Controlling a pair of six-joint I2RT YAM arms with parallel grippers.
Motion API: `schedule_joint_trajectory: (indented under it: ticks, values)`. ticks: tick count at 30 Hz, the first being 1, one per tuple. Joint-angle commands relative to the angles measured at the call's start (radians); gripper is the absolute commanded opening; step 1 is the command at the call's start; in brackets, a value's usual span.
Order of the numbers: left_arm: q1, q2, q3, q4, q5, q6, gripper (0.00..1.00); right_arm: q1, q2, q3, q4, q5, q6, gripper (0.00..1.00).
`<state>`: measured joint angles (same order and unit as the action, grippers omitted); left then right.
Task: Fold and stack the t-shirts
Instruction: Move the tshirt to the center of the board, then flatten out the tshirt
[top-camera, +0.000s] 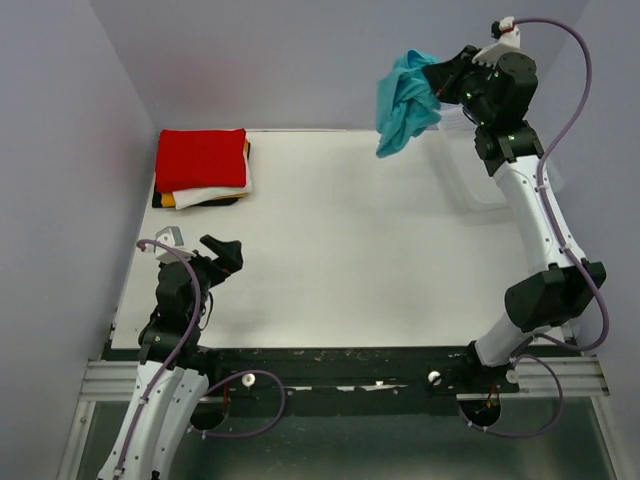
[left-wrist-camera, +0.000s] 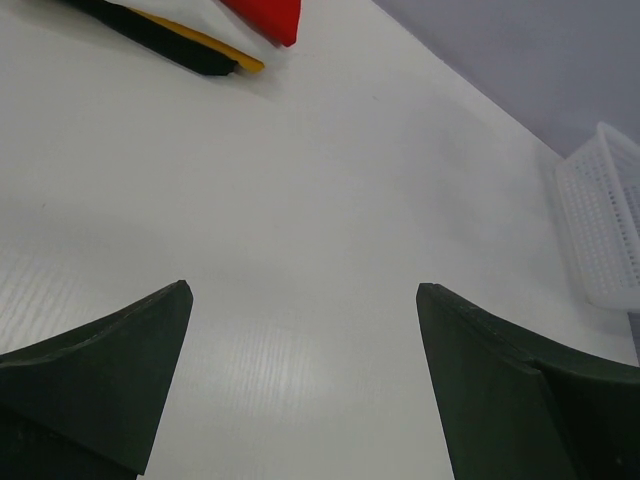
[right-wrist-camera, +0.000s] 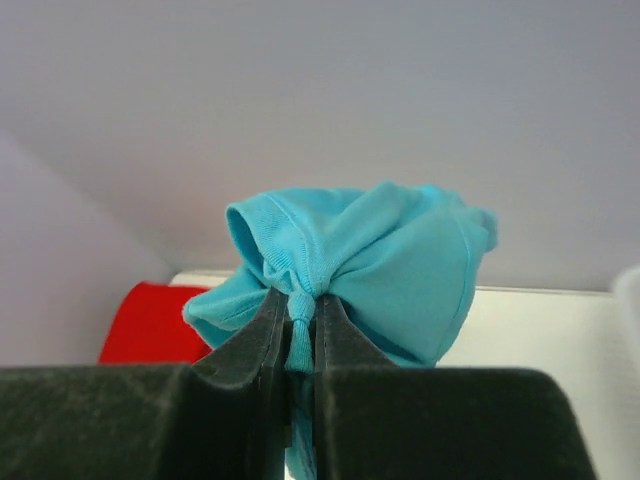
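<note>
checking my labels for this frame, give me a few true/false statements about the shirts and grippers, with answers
1. The right gripper is shut on the turquoise t-shirt. True.
2. The left gripper holds a shirt. False: it is open and empty, above the bare table.
3. The red t-shirt lies on top of the folded stack. True.
4. The turquoise t-shirt is spread flat on the table. False: it hangs bunched from the right gripper, off the table.
5. The basket stands right beside the folded stack. False: it is at the table's right side, and the stack is at the far left corner.
</note>
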<state>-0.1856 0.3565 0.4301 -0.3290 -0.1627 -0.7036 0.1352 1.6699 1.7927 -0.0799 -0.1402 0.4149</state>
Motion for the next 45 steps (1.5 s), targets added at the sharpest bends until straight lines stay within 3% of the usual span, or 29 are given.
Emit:
schedule_joint_trajectory:
  ticks: [1,5,8,10,12,14,16,17,18,20,23,27,35,41,45]
  values:
    - [-0.003,-0.037,0.001,0.020,0.086,0.006,0.99,0.147,-0.052,0.075,-0.263,-0.247,-0.069,0.01]
    - [-0.003,-0.049,-0.001,0.009,0.093,-0.017,0.99,0.311,-0.101,0.004,-0.297,-0.413,-0.106,0.01]
    - [-0.003,-0.050,0.025,-0.033,0.108,-0.039,0.99,0.335,-0.135,-0.168,-0.222,-0.507,0.004,0.06]
    - [-0.003,-0.051,0.035,-0.056,0.112,-0.063,0.99,0.336,-0.171,-0.324,-0.168,-0.449,0.036,0.10]
    - [-0.003,-0.045,0.036,-0.077,0.113,-0.085,0.99,0.335,-0.209,-0.486,-0.116,-0.266,0.070,0.17]
    - [-0.003,-0.026,0.037,-0.088,0.123,-0.100,0.99,0.336,-0.231,-0.606,-0.107,-0.016,0.094,0.34]
    - [-0.003,0.006,0.034,-0.083,0.158,-0.105,0.99,0.336,-0.257,-0.677,-0.127,0.266,0.117,0.66]
    - [-0.003,0.025,0.032,-0.076,0.182,-0.108,0.99,0.336,-0.279,-0.711,-0.130,0.361,0.124,0.91]
    - [-0.003,0.051,0.029,-0.067,0.215,-0.113,0.99,0.336,-0.308,-0.731,-0.144,0.441,0.122,1.00]
    - [-0.005,0.101,0.019,-0.030,0.281,-0.112,0.99,0.335,-0.376,-0.779,-0.162,0.485,0.127,1.00]
    - [-0.017,0.197,-0.005,0.016,0.384,-0.121,0.99,0.337,-0.488,-0.887,-0.139,0.420,0.155,1.00]
    - [-0.117,0.298,-0.055,0.098,0.486,-0.136,0.99,0.340,-0.566,-1.009,-0.139,0.324,0.182,1.00]
    - [-0.391,0.511,-0.130,0.197,0.385,-0.172,0.95,0.339,-0.516,-1.059,-0.063,0.281,0.184,1.00]
    - [-0.454,0.699,-0.070,0.257,0.330,-0.168,0.75,0.342,-0.407,-1.044,0.016,0.243,0.151,1.00]
    - [-0.474,0.790,-0.029,0.256,0.321,-0.151,0.45,0.343,-0.301,-1.002,0.104,0.192,0.097,1.00]
